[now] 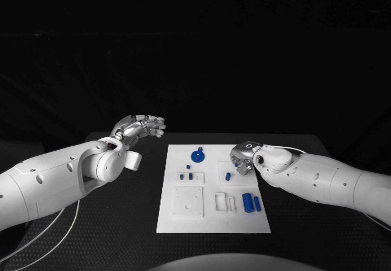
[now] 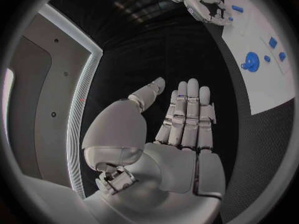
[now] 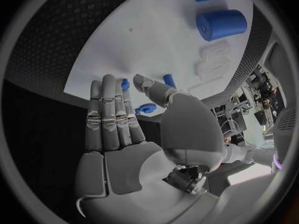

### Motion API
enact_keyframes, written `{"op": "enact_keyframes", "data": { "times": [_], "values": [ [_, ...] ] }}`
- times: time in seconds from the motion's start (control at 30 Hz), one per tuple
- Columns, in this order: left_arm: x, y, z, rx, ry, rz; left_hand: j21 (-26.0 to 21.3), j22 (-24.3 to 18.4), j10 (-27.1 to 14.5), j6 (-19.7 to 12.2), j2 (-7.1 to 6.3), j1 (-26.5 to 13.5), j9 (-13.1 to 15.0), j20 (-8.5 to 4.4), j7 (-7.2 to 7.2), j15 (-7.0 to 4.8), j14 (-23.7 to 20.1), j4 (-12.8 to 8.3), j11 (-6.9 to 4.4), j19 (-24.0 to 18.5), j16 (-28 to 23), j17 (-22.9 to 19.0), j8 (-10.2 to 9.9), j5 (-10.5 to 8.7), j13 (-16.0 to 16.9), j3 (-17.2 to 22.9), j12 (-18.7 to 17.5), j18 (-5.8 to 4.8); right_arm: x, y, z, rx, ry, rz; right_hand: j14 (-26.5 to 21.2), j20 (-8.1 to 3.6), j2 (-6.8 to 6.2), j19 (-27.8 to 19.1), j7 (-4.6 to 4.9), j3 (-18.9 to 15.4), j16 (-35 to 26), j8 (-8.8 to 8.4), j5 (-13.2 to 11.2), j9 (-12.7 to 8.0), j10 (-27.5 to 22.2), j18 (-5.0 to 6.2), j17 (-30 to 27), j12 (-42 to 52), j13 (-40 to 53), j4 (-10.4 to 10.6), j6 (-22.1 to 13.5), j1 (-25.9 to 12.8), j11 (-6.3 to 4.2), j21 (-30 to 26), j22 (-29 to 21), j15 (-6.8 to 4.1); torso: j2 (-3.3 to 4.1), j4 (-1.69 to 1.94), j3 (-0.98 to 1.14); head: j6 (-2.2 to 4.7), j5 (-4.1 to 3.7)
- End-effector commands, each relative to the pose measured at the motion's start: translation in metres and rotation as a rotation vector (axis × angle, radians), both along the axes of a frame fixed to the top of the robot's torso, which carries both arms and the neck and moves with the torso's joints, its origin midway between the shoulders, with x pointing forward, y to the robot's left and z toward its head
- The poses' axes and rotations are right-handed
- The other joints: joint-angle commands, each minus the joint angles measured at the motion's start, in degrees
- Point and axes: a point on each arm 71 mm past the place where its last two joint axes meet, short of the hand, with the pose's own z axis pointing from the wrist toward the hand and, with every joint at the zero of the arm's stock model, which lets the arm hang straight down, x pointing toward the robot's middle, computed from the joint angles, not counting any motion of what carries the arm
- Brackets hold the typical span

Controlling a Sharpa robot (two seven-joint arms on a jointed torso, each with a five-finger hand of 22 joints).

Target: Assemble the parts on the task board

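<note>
**White board waiting, both hands empty**

White plate front and centre: the task board (image 1: 213, 192) lies flat on the black table (image 1: 302, 237), and nothing on it looks assembled yet. Nearest the robot, by the board's right edge, two loose blue parts lie side by side, a thick cylinder (image 1: 247, 202) and a thinner pin (image 1: 257, 204), just beside a pair of white fixture blocks (image 1: 224, 202). A square recessed pad (image 1: 188, 202) sits to their left. Further up, small blue pegs (image 1: 186, 176) stand in a little pocket, and a single peg (image 1: 228, 176) sits in the next one. At the far end rests a round blue knob-like part (image 1: 198, 155).

Now the hands. The right hand (image 1: 243, 157) is down at the board's right edge, fingers extended and apart, palm empty. The left hand (image 1: 143, 127) hangs off beyond the far left corner, well apart from the board, fingers likewise straight, holding nothing.

This reads as the approach before a pick. Next up, I'd say, the right hand must close cleanly round the small peg at its fingertips.
</note>
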Motion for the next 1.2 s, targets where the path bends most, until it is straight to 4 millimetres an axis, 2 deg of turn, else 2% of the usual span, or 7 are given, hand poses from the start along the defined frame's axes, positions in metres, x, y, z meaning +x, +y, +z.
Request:
{"op": "enact_keyframes", "data": {
  "times": [0.03, 0.17, 0.4, 0.63, 0.83, 0.9, 1.2],
  "values": [
    [-0.0005, -0.0026, 0.0015, -0.016, -0.002, -0.012, -0.2, 0.1, -0.3, -0.4, 0.16, -0.4, -0.1, 0.57, 0.14, 0.33, 0.1, 0.1, 0.03, 0.0, -0.3, 0.1, 0.2, 0.09, -0.1, -0.4, -0.3, 0.66, -0.0031, 0.0041, -0.0059, -0.008, 0.015, 0.014, 0.6, 0.04, 0.77, 0.3, -0.05, 0.4, -0.3, 0.37, -0.2, -0.1, 0.4, 0.37, 0.1, -0.4, 0.1, 0.0, 0.4, 0.2, -0.04, 0.3, 1.3, -0.05, 0.07, 0.04, 0.0, -0.18, -0.09],
    [-0.0007, -0.0039, 0.0016, -0.017, -0.001, -0.016, -0.3, 0.1, -0.3, -0.4, 0.16, -0.4, -0.1, 0.58, 0.14, 0.34, 0.1, 0.1, 0.03, 0.0, -0.4, 0.2, 0.2, 0.09, -0.1, -0.4, -0.3, 0.67, -0.0035, 0.0062, -0.008, -0.006, 0.018, 0.018, 0.6, 0.01, 1.02, 0.4, -0.09, 0.4, -0.3, 0.44, -0.2, -0.1, 0.6, 0.37, 0.2, -0.4, 0.2, 0.0, 0.5, 0.1, -0.08, 0.3, 1.3, -0.09, 0.11, 0.14, 0.11, -0.46, -0.16],
    [-0.0009, -0.0034, 0.0018, -0.017, 0.0, -0.016, -0.3, 0.1, -0.3, -0.4, 0.14, -0.4, -0.1, 0.6, 0.15, 0.35, 0.1, 0.1, 0.03, 0.0, -0.5, 0.2, 0.2, 0.09, -0.1, -0.4, -0.3, 0.69, -0.0031, 0.007, -0.0095, -0.01, 0.025, 0.018, 0.8, -0.06, 1.46, 0.6, -0.11, 0.4, -0.3, 0.57, -0.2, -0.1, 0.9, 0.37, 0.3, -0.5, 0.3, -0.1, 0.7, 0.0, -0.17, 0.5, 1.3, -0.18, 0.17, 0.25, 0.14, -0.67, 0.01],
    [-0.0009, -0.0035, 0.0019, -0.017, 0.001, -0.017, -0.3, 0.1, -0.4, -0.5, 0.11, -0.4, -0.1, 0.62, 0.16, 0.36, 0.1, 0.2, 0.04, 0.0, -0.6, 0.3, 0.2, 0.09, -0.1, -0.5, -0.3, 0.71, -0.0028, 0.0082, -0.0105, -0.022, 0.017, 0.02, 1.0, -0.24, 3.75, 0.7, -0.39, 0.9, -0.3, 1.17, -0.4, 0.1, 2.0, 0.37, 0.8, -0.7, 0.6, -1.0, 1.6, 0.3, -0.49, 0.8, 1.3, -0.46, 0.17, 0.21, 0.11, -0.69, -0.02],
    [-0.001, -0.0039, 0.0019, -0.017, 0.003, -0.018, -0.3, 0.2, -0.4, -0.5, 0.08, -0.5, -0.1, 0.64, 0.18, 0.38, 0.2, 0.2, 0.06, 0.0, -0.7, 0.4, 0.2, 0.09, -0.1, -0.5, -0.3, 0.72, -0.0029, 0.0114, -0.0108, -0.034, -0.003, 0.033, 1.5, -0.59, 5.55, 1.3, -1.36, 0.9, 0.2, 2.55, -0.5, 0.8, 4.0, 0.37, 1.7, -0.3, 1.4, -2.7, 3.7, 0.6, -1.16, 1.8, 1.4, -1.07, 0.2, 0.22, 0.1, -0.69, -0.14],
    [-0.001, -0.0039, 0.0018, -0.017, 0.003, -0.019, -0.4, 0.2, -0.4, -0.5, 0.07, -0.5, -0.1, 0.64, 0.19, 0.38, 0.2, 0.2, 0.06, 0.0, -0.7, 0.5, 0.2, 0.09, -0.1, -0.5, -0.3, 0.73, -0.0032, 0.012, -0.0114, -0.039, -0.005, 0.035, 2.1, -0.86, 6.21, 1.9, -1.9, 0.9, 0.7, 3.33, -0.5, 1.2, 5.5, 0.37, 2.2, 0.3, 1.9, -3.2, 4.9, 0.9, -1.7, 2.3, 1.5, -1.56, 0.2, 0.22, 0.1, -0.69, -0.14],
    [-0.0012, -0.0037, 0.0018, -0.017, 0.005, -0.019, -0.4, 0.2, -0.4, -0.6, 0.03, -0.5, -0.2, 0.64, 0.2, 0.38, 0.2, 0.2, 0.06, 0.0, -0.8, 0.6, 0.2, 0.09, -0.1, -0.5, -0.3, 0.76, -0.0047, 0.0134, -0.0126, -0.035, -0.027, 0.042, 2.8, -1.49, 6.45, 2.9, -2.6, 1.0, 1.6, 4.21, -0.5, 1.9, 7.2, 0.37, 3.7, 0.6, 2.8, -3.9, 6.3, 1.4, -2.45, 3.6, 1.4, -2.29, 0.25, 0.19, 0.12, -0.84, -0.26]
  ]
}}
